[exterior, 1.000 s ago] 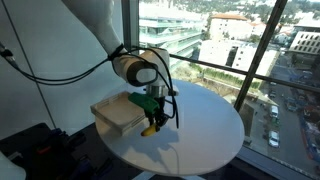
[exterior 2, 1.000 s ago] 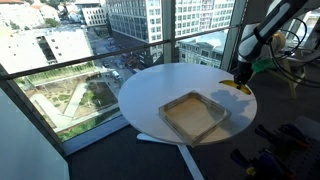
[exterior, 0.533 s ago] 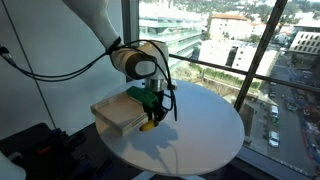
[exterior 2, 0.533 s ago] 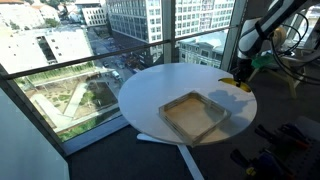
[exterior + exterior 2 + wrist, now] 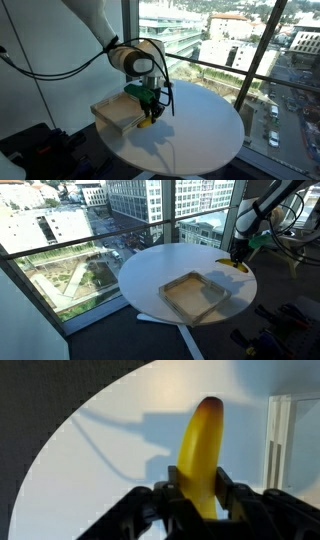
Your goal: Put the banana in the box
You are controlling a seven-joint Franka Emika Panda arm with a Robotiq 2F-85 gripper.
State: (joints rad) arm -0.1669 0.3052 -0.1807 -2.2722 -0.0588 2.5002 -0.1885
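Observation:
My gripper (image 5: 198, 490) is shut on the yellow banana (image 5: 200, 445) and holds it above the round white table. In both exterior views the banana (image 5: 146, 121) (image 5: 241, 266) hangs from the gripper (image 5: 150, 108) (image 5: 238, 256), clear of the tabletop. The shallow tan box (image 5: 118, 113) (image 5: 194, 295) lies on the table. In an exterior view the gripper is right beside the box's near corner; in the wrist view the box's pale wall (image 5: 280, 445) shows at the right edge, beside the banana.
The round white table (image 5: 200, 125) (image 5: 160, 265) stands by tall windows over a city. Black cables (image 5: 60, 70) trail from the arm. Dark equipment sits on the floor (image 5: 270, 330) beside the table.
The gripper has lifted the banana a little higher and moved it slightly towards the box. The box has not moved.

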